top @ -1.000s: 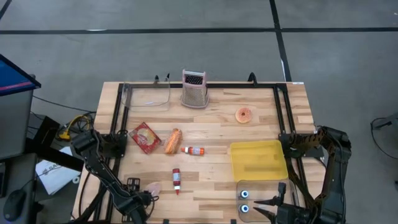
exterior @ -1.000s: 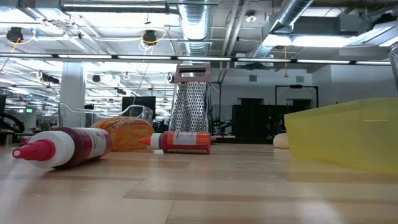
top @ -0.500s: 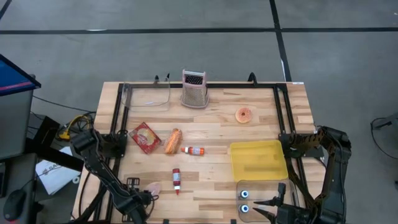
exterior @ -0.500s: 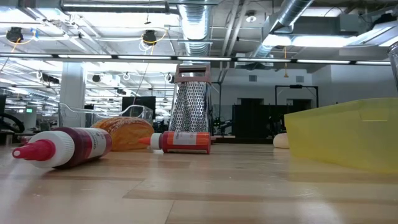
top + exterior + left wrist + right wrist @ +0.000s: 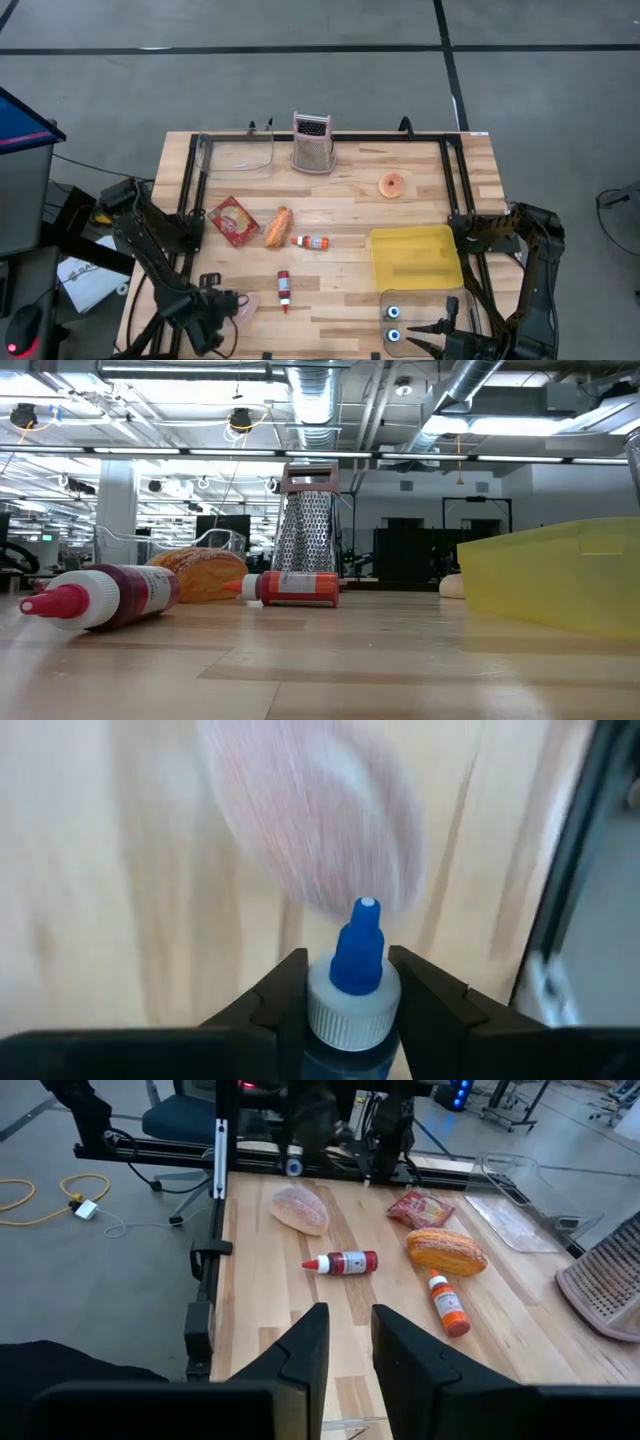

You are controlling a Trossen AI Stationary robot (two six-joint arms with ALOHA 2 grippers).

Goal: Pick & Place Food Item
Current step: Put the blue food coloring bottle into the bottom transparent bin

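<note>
Below, a small blue-capped bottle (image 5: 350, 995), judged light, rigid and slippery, is clamped at its neck by the left gripper (image 5: 346, 988); the right gripper (image 5: 347, 1342), narrowly parted, holds nothing.

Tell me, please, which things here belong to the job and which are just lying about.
Job: left pincer, shut on blue-capped bottle; probably yellow bin.
Lying about: grater, donut, bread, red bottle, orange bottle.
</note>
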